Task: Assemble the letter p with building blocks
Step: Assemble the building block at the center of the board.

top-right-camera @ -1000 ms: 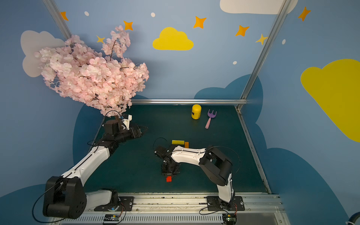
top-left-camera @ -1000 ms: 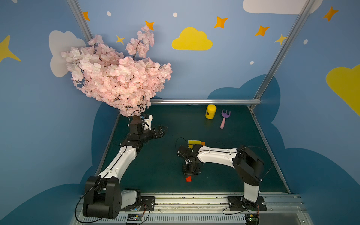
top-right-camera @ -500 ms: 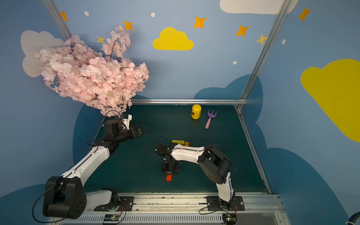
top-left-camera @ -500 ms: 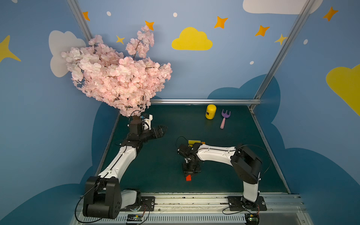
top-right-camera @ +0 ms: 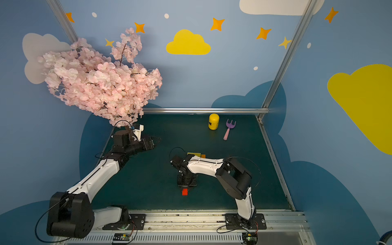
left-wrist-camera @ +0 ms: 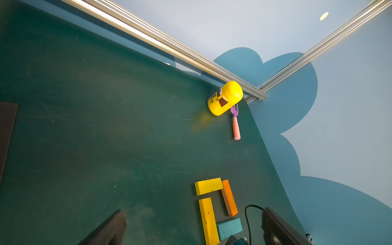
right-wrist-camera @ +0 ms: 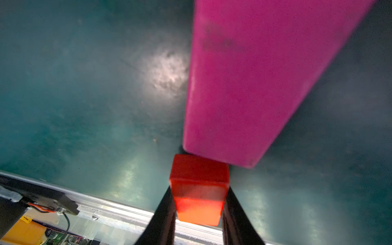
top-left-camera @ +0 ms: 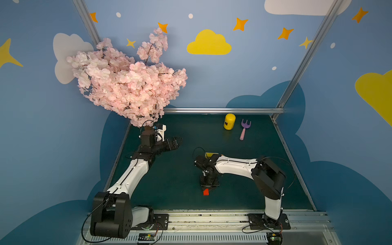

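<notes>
Red block (right-wrist-camera: pixel 199 188): pinched between the right gripper's (right-wrist-camera: pixel 199 209) pads low over the green mat (top-left-camera: pixel 169 186), front middle. Its far end meets the magenta bar's (right-wrist-camera: pixel 254 84) near end, offset to one side.
Letter p (left-wrist-camera: pixel 207 212): farther back, the yellow stem bar (left-wrist-camera: pixel 209 227), yellow top bar (left-wrist-camera: pixel 209 186), orange bar (left-wrist-camera: pixel 229 198) and teal bar (left-wrist-camera: pixel 229 228) form the loop.
Risk: the magenta bar lies at an angle to the red block, so pressing on could push it crooked and leave a bent stem.
Right arm: forearm low across the mat, wrist bent down.
Left gripper (top-left-camera: pixel 177 141): raised at far left, jaws spread, empty.
</notes>
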Controlling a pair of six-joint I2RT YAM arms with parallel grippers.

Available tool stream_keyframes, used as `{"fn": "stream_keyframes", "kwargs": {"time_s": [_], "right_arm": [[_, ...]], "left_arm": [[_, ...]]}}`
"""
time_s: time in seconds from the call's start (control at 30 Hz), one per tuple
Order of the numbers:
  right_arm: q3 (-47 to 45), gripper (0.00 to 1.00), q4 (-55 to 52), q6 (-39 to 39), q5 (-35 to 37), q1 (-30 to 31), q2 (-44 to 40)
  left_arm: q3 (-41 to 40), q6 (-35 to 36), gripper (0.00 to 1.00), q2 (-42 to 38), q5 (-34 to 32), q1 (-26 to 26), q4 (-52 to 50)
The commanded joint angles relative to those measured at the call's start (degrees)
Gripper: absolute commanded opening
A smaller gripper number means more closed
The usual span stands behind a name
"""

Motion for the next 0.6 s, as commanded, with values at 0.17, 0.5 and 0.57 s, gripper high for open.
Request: {"fn": "stream_keyframes", "kwargs": {"time_s": [0.17,0.5,0.57], "right_arm": [[-1.0,0.11,-2.4,0.8,7.0,-1.1,2.4],[-1.1,0.11,-2.6,1.4,8.0,-1.7,2.6],[-0.8,0.11,-2.6,1.3,8.1,-1.7,2.8]], "left_arm": [[0.3,0.6,1.0,-0.3,1.2,0.3,0.8],[0.1,0.8,1.0,-0.6,1.1,0.3,0.8],[0.1,0.8,1.0,-0.5,1.1,0.3,0.8]]}}
